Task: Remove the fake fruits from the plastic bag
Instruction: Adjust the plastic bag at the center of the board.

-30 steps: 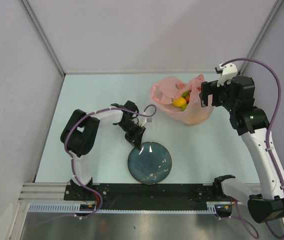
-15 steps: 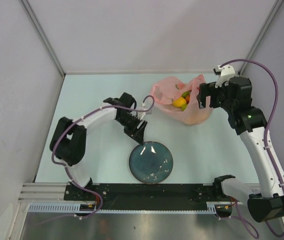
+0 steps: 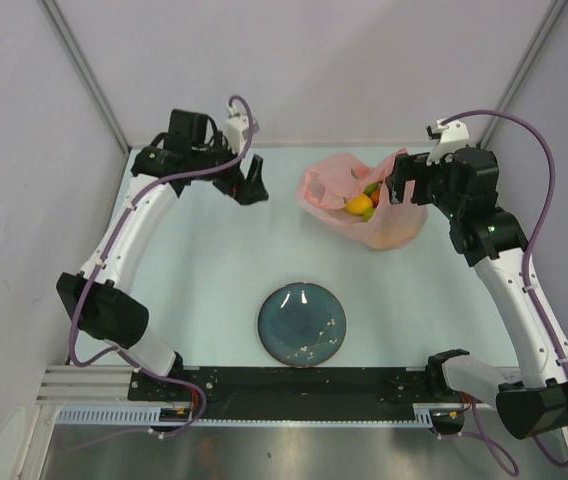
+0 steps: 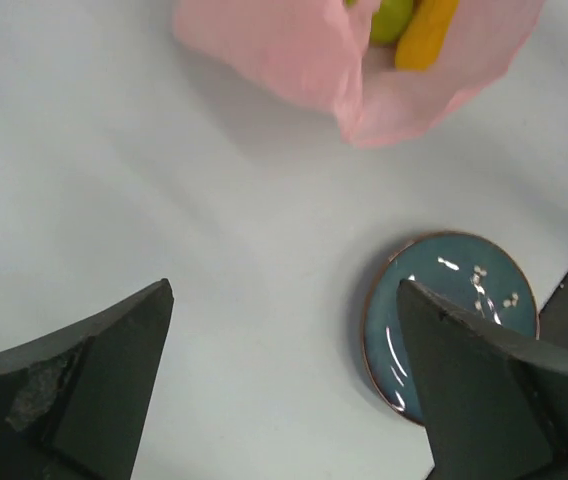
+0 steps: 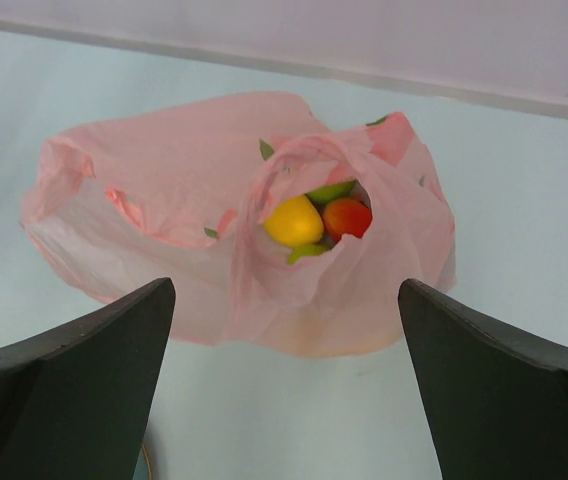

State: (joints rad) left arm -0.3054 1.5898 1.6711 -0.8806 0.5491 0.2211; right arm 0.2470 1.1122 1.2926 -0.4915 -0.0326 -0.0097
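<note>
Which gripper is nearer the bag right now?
Right. The right gripper is at the bag's right edge, its open jaws facing the bag's mouth. The left gripper, also open, is off to the bag's left, a clear gap away.

Round dark blue-grey plate flat on pale table

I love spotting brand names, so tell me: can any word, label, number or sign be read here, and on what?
None: no readable text in any view.
The pink bag shows only small green leaf-like marks, no letters.
The blue plate bears only pale flecks or glints.
Nothing else carries lettering clear enough to read.
</note>
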